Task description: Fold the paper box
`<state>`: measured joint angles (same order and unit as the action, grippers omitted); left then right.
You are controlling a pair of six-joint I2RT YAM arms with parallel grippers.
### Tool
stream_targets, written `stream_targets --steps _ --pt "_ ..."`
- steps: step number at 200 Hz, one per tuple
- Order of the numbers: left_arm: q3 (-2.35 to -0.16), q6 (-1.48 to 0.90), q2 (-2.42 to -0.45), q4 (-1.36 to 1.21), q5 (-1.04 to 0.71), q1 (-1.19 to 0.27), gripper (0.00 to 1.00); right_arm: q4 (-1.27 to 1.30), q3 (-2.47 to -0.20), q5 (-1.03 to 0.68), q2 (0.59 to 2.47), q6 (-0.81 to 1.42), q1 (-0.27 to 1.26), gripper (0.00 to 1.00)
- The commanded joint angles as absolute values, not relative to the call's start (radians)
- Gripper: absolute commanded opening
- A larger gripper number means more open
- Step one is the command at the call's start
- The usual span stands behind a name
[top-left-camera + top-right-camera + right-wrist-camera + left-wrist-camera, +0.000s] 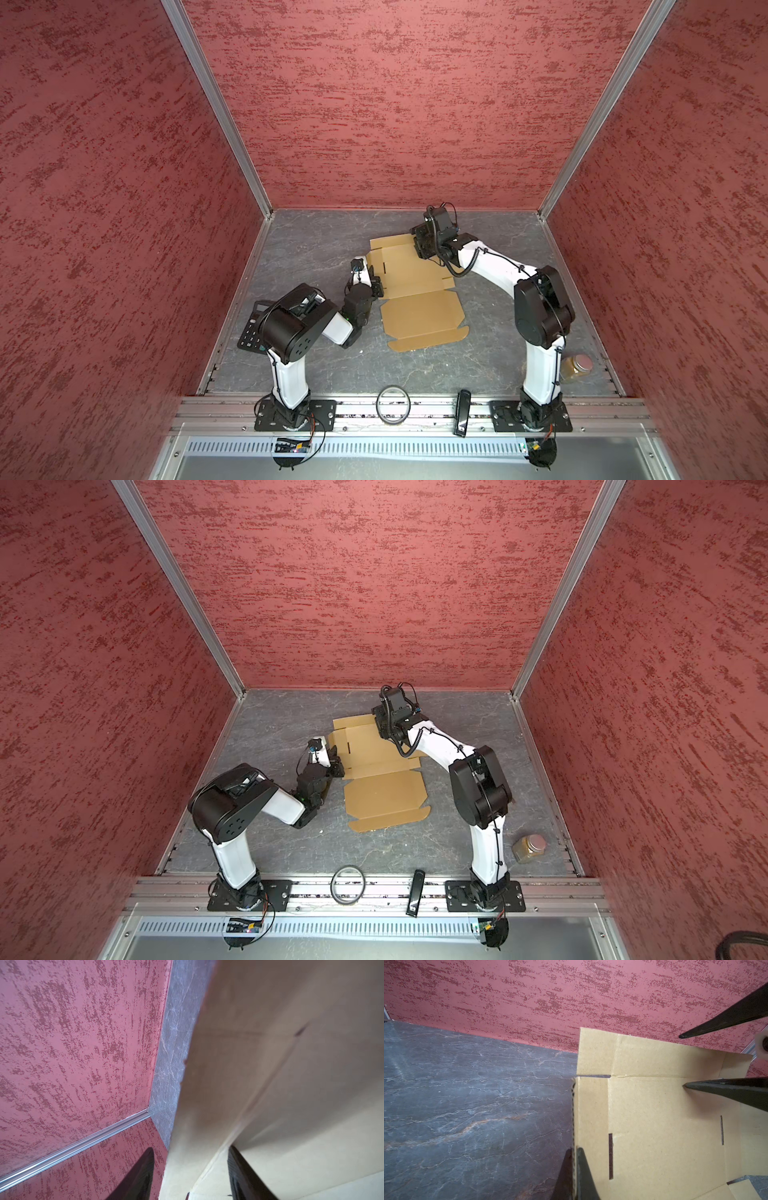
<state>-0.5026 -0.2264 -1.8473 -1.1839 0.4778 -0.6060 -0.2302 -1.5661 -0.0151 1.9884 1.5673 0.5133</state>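
The paper box (pixel 419 311) is a tan die-cut cardboard sheet lying mostly flat on the dark marbled table, seen in both top views (pixel 382 791). My left gripper (pixel 377 287) is at its left edge. In the left wrist view that gripper (pixel 574 1150) is shut on the raised left side flap, pinching its corrugated edge. My right gripper (pixel 419 249) is at the box's far right corner. In the right wrist view it (pixel 190 1148) stands open astride a raised flap of the box (pixel 270 1064), with a gap on one side.
A black calculator (pixel 253 328) lies at the left under my left arm. An amber jar (pixel 577 365) stands at the front right. A tape ring (pixel 393 404) and a black device (pixel 462 412) rest on the front rail. Red walls enclose the table.
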Motion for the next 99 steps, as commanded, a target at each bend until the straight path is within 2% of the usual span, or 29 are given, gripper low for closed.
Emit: stream_targets --steps 1,99 --pt "-0.494 -0.204 -1.863 -1.22 0.496 -0.61 0.0 -0.219 -1.583 0.018 2.002 1.655 0.508 0.53" --pt "-0.501 -0.201 -1.867 -1.221 0.502 -0.617 0.0 -0.21 -1.58 0.028 1.999 1.654 0.51 0.4"
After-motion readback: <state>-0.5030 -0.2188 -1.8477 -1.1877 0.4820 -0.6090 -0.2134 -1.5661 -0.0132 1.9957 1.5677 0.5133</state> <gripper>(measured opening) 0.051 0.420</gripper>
